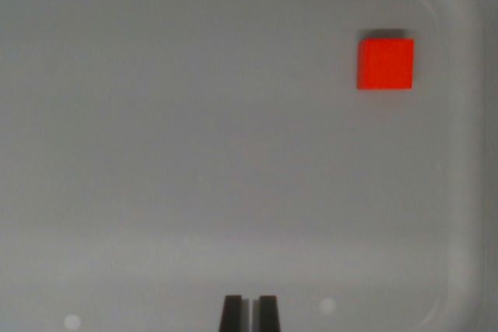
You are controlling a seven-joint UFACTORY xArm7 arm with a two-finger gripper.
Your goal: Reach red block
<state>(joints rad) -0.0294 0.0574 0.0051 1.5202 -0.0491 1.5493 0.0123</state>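
In the upper right of the wrist view, the red block [385,64] lay flat near the rounded corner of a pale grey tray [194,153], well apart from the hand [249,315], whose two dark fingertips stood almost together, holding nothing. The block looked small, stiff and light, best gripped across two opposite flat sides. The tray's floor seemed smooth and bare, with nothing of the room beyond visible.

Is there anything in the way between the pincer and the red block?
No, nothing visible is. The pincer sits at the bottom edge, the red block lies toward the wrist view's upper right, and only bare grey tray floor lies between them.
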